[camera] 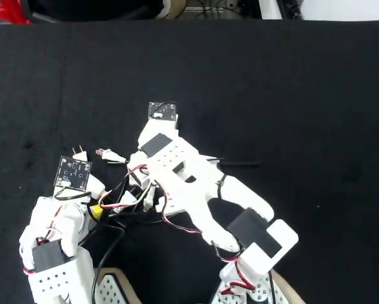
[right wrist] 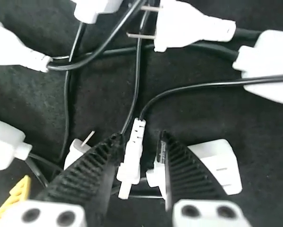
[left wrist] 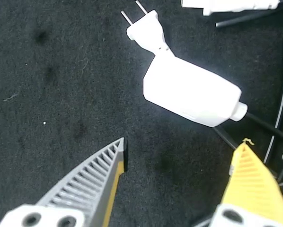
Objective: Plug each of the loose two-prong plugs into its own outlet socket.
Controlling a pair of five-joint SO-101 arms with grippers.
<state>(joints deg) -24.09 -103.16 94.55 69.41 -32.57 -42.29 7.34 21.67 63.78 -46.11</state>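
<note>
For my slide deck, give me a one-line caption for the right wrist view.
Right gripper, open, with a white plug between its jaws, amid tangled black cords and other plugs.

Bright, even light falls from overhead. The black desk (camera: 316,95) soaks it up and reads as a flat dark field with only faint lint and scuff marks, and shadows on it can barely be traced. The white arms (camera: 189,183) are blown out and glow against the cloth. Beyond the desk's far right corner, a pale strip (camera: 348,7) is fully overexposed. In the left wrist view the plug (left wrist: 191,94) glares so hard that its surface loses nearly all relief. In the right wrist view the plugs (right wrist: 191,26) bloom white with soft edges, and the black cables (right wrist: 137,71) catch narrow highlights. The ribbed jaws there are lit on top, with dark grooves.
</note>
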